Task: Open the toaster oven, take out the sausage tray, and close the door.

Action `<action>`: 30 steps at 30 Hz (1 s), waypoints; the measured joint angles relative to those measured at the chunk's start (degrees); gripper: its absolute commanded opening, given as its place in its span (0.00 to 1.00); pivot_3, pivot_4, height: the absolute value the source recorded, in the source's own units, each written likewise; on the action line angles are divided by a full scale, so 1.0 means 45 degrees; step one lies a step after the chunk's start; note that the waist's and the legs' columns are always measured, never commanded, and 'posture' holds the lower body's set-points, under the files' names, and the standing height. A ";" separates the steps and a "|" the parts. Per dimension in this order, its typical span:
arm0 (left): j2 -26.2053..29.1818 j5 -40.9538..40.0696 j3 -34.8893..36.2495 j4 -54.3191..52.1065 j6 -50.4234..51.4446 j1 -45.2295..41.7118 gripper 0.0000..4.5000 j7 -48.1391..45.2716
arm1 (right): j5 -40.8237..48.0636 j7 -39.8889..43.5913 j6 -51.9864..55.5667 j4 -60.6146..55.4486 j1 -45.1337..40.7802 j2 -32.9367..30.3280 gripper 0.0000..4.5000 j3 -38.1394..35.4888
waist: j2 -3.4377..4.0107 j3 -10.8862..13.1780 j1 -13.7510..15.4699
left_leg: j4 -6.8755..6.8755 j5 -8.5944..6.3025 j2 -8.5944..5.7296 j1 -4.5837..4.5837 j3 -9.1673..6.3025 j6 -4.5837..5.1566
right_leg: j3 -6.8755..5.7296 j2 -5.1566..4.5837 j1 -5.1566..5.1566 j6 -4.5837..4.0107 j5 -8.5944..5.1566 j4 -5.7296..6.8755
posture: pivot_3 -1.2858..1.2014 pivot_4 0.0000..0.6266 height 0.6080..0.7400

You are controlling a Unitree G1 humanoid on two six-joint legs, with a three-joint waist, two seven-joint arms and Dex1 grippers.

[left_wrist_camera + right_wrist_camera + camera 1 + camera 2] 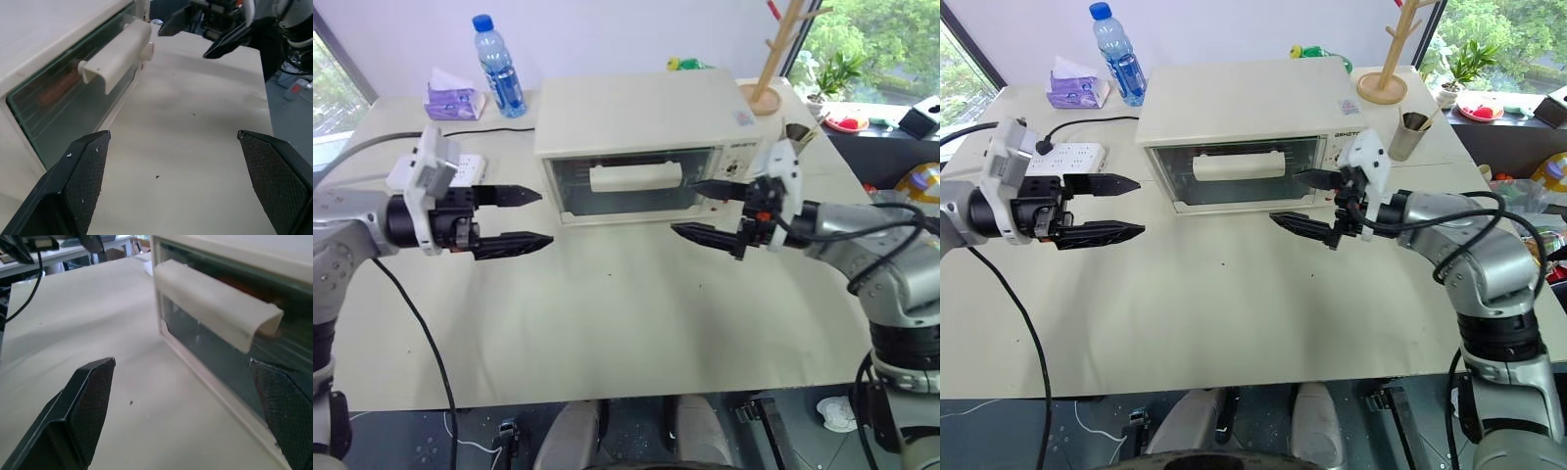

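Sunlit office table (607, 323): both wide-open, empty grippers, left gripper (514, 220) and right gripper (705, 211), flank the shut toaster oven (641, 147); a jaw could slip off its handle (634, 177).

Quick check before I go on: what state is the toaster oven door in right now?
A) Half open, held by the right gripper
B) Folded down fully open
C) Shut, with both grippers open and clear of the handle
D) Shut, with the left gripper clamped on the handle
C: the door sits flush in the toaster oven, and the left gripper and right gripper hang open on either side, off the handle.
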 measured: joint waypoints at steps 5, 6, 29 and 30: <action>-0.0024 0.0017 -0.0060 0.0134 -0.0105 -0.0065 0.98 -0.0110 | -0.0674 0.0078 -0.0263 0.0995 -0.0605 0.0511 1.00 0.0596 | 0.0000 0.0000 -0.0119 | -0.0006 0.0001 -0.0001 -0.0001 -0.0003 -0.0001 | 0.0005 0.0002 -0.0004 0.0006 0.0004 0.0002 | 0.52 0.24 0.99; -0.0030 0.0018 -0.0060 0.0155 -0.0106 -0.0065 0.98 -0.0108 | -0.0741 0.0103 -0.0330 0.1116 -0.0757 0.0621 1.00 0.0693 | 0.0000 0.0000 -0.0154 | -0.0005 0.0001 -0.0001 -0.0001 -0.0003 -0.0001 | 0.0007 0.0002 -0.0005 0.0007 0.0005 0.0004 | 0.52 0.24 0.99; -0.1175 0.0724 -0.0462 0.1490 -0.0406 -0.1408 0.98 0.0359 | -0.0570 0.0973 -0.0060 -0.0259 -0.0138 0.1091 1.00 0.0903 | -0.0002 0.0000 -0.0237 | 0.0002 0.0011 -0.0001 0.0005 0.0029 -0.0018 | 0.0074 0.0016 -0.0073 0.0011 0.0007 0.0111 | 0.52 0.24 0.99; -0.1354 0.0716 -0.0525 0.1664 -0.0357 -0.1685 0.98 0.0399 | -0.0570 0.0905 -0.0043 -0.0384 -0.0022 0.1102 1.00 0.0901 | -0.0002 0.0000 -0.0237 | 0.0002 0.0012 -0.0001 0.0005 0.0029 -0.0019 | 0.0075 0.0016 -0.0073 0.0012 0.0007 0.0113 | 0.52 0.24 0.99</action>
